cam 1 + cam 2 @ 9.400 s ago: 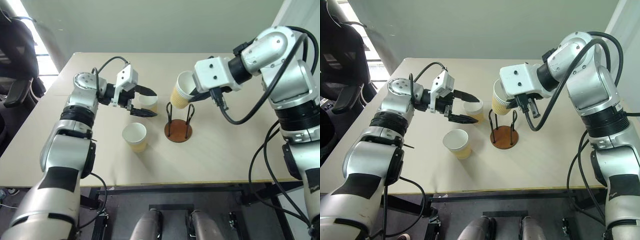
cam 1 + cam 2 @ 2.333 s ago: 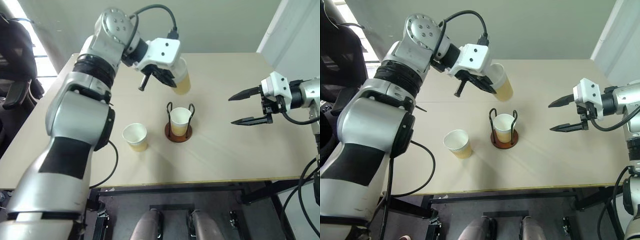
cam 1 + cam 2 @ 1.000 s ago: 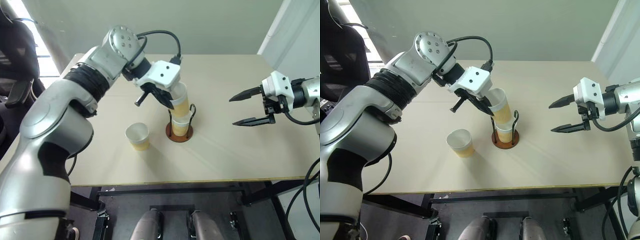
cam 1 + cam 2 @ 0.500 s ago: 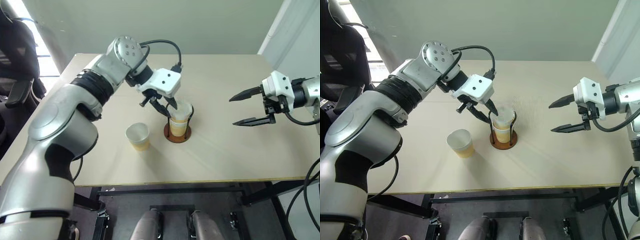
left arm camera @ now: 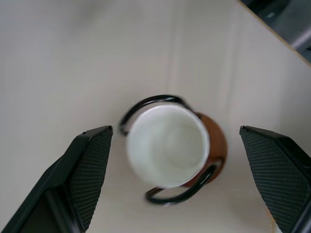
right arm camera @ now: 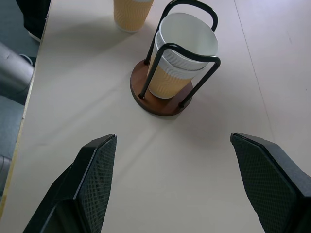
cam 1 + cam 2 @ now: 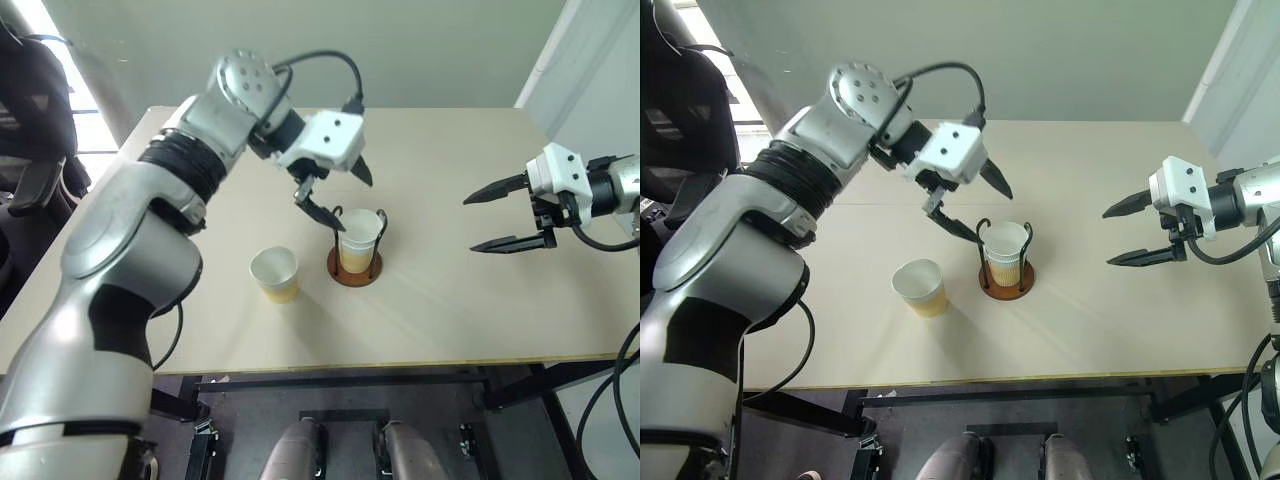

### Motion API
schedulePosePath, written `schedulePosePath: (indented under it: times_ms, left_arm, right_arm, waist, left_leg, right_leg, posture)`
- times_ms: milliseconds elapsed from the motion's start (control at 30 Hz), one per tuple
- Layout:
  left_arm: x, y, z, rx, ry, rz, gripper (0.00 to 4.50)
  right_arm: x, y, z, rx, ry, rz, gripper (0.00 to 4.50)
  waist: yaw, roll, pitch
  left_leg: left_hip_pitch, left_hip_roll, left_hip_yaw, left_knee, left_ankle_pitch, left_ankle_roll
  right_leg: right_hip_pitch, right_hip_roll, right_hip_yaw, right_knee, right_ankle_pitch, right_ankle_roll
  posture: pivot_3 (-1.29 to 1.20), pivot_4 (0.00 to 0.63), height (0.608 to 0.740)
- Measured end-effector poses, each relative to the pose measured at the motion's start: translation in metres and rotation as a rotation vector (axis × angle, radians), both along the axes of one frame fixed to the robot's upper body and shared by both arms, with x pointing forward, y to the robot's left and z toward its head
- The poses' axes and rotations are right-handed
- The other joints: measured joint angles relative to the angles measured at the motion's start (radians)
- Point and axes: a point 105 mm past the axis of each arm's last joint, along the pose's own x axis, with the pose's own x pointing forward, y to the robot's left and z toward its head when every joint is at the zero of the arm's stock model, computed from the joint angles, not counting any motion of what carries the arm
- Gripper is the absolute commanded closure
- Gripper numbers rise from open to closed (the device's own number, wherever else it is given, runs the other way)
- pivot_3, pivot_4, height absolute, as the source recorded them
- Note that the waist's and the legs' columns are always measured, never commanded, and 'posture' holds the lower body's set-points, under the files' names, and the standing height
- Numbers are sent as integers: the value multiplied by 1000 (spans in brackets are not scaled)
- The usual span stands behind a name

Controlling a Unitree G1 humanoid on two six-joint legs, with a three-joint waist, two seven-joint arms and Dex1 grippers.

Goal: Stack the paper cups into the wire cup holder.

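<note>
On a smooth, pale beige tabletop (image 7: 450,300) stands the wire cup holder (image 7: 357,263) — a round reddish-brown disc with two thin black wire loops rising upright from it. Two tapered paper cups (image 7: 359,238) sit nested inside the loops, one in the other; the upper cup shows a white rim and white inside, and a ribbed tan-yellow wall shows below it. From the right wrist view the loops arch over either side of the stacked cups, and the disc has a matte wood-like finish.

A third paper cup (image 7: 274,274) stands upright and alone on the table, near the holder on the robot's left side, mouth up, tan-yellow below its white rim.

Just above and behind the holder hangs the left gripper (image 7: 339,194), pointing downward, its two black, cross-hatched fingers spread wide apart with nothing between them. In its wrist view the cup mouth sits between the two fingers, clear of both.

Well apart on the robot's right, the right gripper (image 7: 494,217) hovers above bare table — fingers wide apart, empty, tips pointing toward the holder.
</note>
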Motion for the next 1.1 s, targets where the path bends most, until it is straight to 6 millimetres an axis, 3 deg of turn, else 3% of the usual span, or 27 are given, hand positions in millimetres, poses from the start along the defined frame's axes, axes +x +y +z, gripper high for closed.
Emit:
schedulePosePath:
  times_ms: [200,367,600,1100]
  left_arm:
    - [-3,32,20,-3,-7,97,17]
    - [-10,60,7,96,30,150,17]
    - [-27,66,-7,143,109,124,17]
    - [-57,106,-24,337,113,145,17]
  right_arm:
    - [-13,11,-2,16,22,62,643]
    - [-28,21,2,10,8,140,643]
    - [-31,25,1,17,15,160,643]
    - [-23,16,-2,-23,40,129,643]
  waist:
    - [-3,1,0]
    - [-1,1,0]
    - [0,1,0]
    - [-11,2,1]
  left_leg:
    - [0,0,0,-1,-3,-1]
    - [0,0,-1,0,-6,-3]
    - [0,-1,-2,1,-7,-2]
    - [2,0,-4,0,-7,-5]
  right_leg:
    - [-1,0,0,0,-3,1]
    - [0,1,0,0,-6,0]
    - [0,1,0,0,-7,-1]
    - [-1,2,-1,3,-12,-5]
  posture:
    - [0,150,740]
    - [0,150,740]
    - [0,150,740]
    - [0,150,740]
